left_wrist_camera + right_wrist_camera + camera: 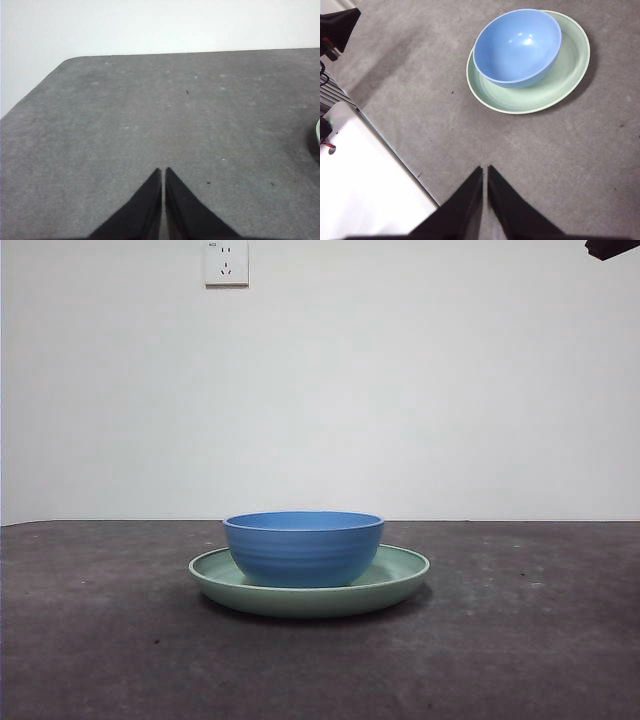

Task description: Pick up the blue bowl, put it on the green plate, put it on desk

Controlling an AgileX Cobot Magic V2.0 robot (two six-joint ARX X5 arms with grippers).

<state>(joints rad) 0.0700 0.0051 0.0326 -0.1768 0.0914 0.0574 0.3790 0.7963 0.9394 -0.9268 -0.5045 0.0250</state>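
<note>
The blue bowl [517, 46] sits upright in the green plate [559, 82] — right end effector [485, 172] closed, well apart.

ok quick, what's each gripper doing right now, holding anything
left gripper: shut, holding nothing, above bare desk.
right gripper: shut, holding nothing, away from the blue bowl on the green plate.

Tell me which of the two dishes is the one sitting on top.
The blue bowl. It sits upright inside the green plate, which is wider and shallower and rests directly on the desk.
</note>
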